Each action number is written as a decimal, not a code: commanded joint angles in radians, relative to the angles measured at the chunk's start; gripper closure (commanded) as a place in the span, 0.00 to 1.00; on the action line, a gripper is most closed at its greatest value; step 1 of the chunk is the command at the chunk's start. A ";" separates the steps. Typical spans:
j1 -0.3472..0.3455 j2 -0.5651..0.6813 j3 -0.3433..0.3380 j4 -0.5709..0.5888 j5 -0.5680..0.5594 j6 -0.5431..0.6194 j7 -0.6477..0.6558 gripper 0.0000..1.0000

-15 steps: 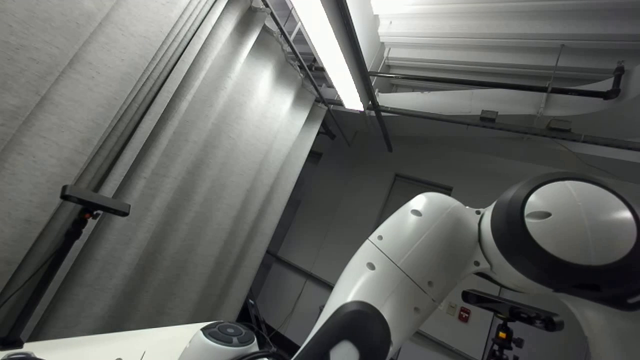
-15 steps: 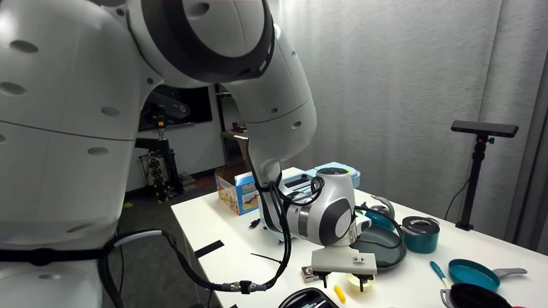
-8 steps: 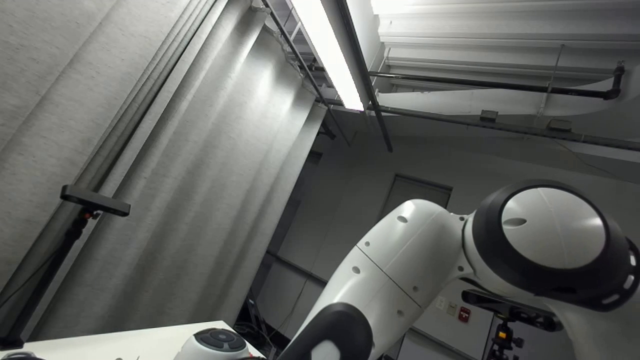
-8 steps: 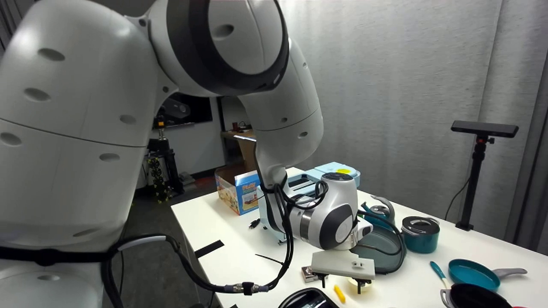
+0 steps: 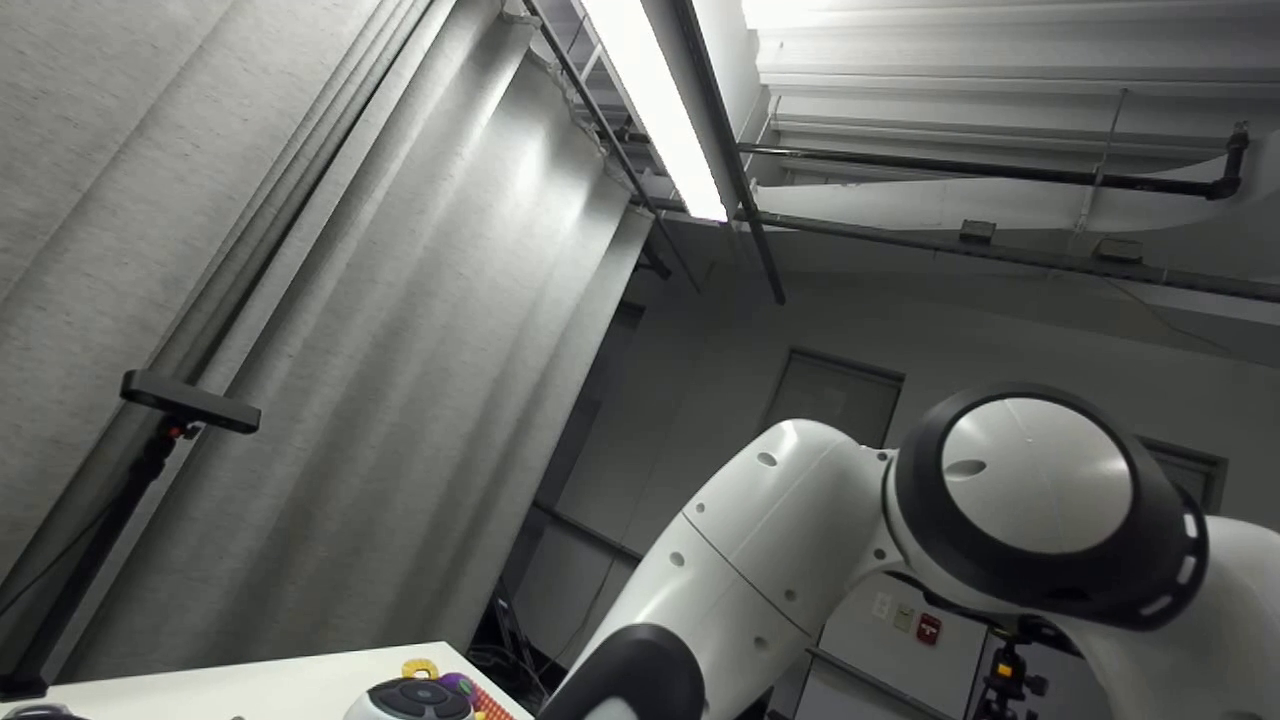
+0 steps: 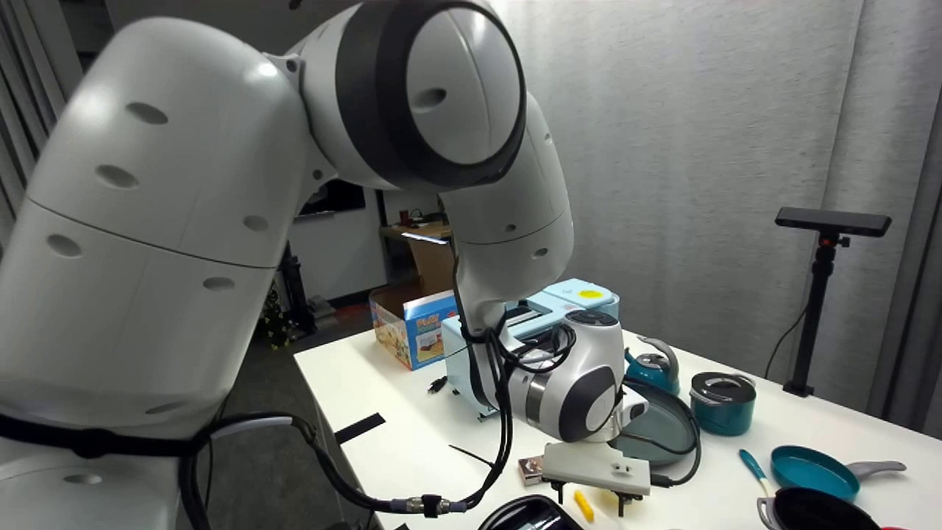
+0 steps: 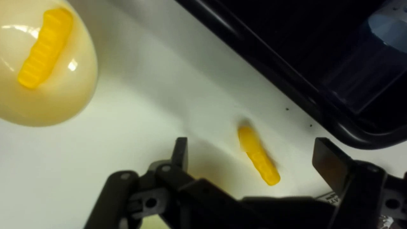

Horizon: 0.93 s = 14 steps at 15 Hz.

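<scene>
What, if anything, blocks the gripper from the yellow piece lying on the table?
Nothing visible: in the wrist view the yellow piece shows unobstructed ahead of the open gripper. The black container lies off to one side.

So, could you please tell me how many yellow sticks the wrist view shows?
2: one stick in or on the pale bowl, unclear which; the other stick on the table near the open gripper. More may be hidden.

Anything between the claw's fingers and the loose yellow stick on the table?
Nothing shows there. In the wrist view, only white tabletop separates the yellow stick from the open claw, on both sides.
</scene>
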<state>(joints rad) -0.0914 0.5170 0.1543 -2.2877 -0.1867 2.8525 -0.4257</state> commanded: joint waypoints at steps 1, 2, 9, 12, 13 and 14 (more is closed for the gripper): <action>-0.023 0.053 0.020 0.048 0.018 0.008 -0.027 0.00; -0.022 0.063 0.021 0.057 0.018 0.006 -0.026 0.00; -0.015 0.093 0.016 0.097 0.010 -0.001 -0.016 0.57; -0.011 0.090 0.012 0.101 0.009 -0.001 -0.011 0.79; -0.010 0.087 0.010 0.101 0.008 0.000 -0.009 0.88; -0.010 0.083 0.009 0.101 0.008 0.001 -0.009 0.95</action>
<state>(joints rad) -0.0927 0.5812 0.1589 -2.2113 -0.1867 2.8523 -0.4257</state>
